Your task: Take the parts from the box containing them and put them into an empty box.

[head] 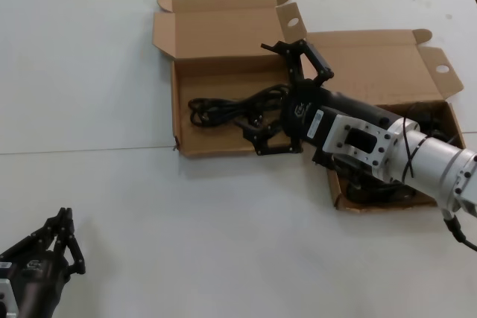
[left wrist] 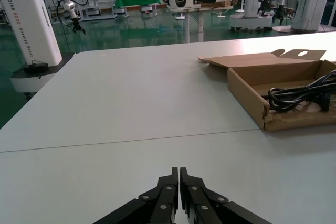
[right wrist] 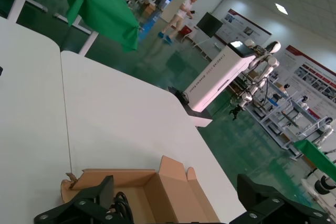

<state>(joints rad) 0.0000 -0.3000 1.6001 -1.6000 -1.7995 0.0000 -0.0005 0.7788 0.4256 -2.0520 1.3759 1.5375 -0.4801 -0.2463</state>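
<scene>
A: Right claw (head: 287, 98) spread wide over the squarer brown cardboard box (head: 195, 145), gripping nothing. A loosely coiled black power cord (head: 223, 109) lies inside that tray.

B: And the longer brown cardboard box (head: 380, 202) beside it sits mostly under the arm, dark cords barely showing.

A: Light, floppy stuff, I'd say; loops will sag and snag. Pinch the bunched middle, not a plug.

B: Left claw (head: 65, 240) hovers closed, above the white surface (head: 112, 199).

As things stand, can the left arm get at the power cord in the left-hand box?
Probably not without a long reach: the left tool is shut near the table's front edge, far from the cord. The open right tool already hangs over that box.
</scene>
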